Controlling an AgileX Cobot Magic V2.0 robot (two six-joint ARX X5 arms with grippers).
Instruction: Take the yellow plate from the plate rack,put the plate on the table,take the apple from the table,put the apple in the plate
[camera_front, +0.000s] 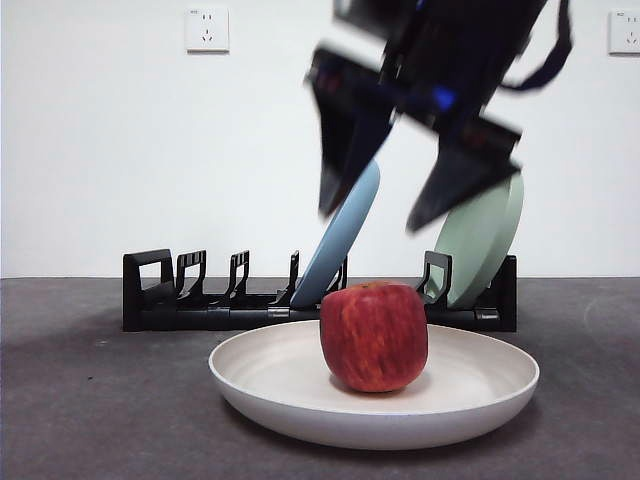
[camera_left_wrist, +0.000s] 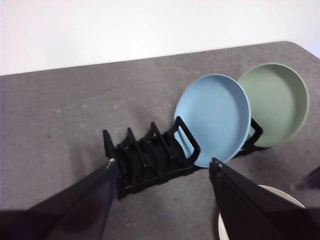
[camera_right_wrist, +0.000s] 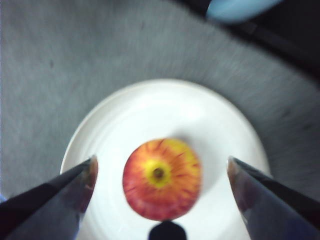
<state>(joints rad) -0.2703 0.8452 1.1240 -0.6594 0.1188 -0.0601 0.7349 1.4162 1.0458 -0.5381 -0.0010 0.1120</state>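
One apple (camera_right_wrist: 161, 179) on yellow plate (camera_right_wrist: 150, 115), below open right hand (camera_right_wrist: 160, 172).

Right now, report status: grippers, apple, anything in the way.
Right gripper open, above the apple, clear of it. Left gripper open, empty, off near the plate rack. Apple sits in the yellow plate on the table. Nothing obstructing.

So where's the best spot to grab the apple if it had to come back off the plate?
Probably from straight above, across its flanks at the widest part. The apple stands upright, stem end up, mid-plate, and the raised rim hinders a low side approach. The right gripper is already above it, open.
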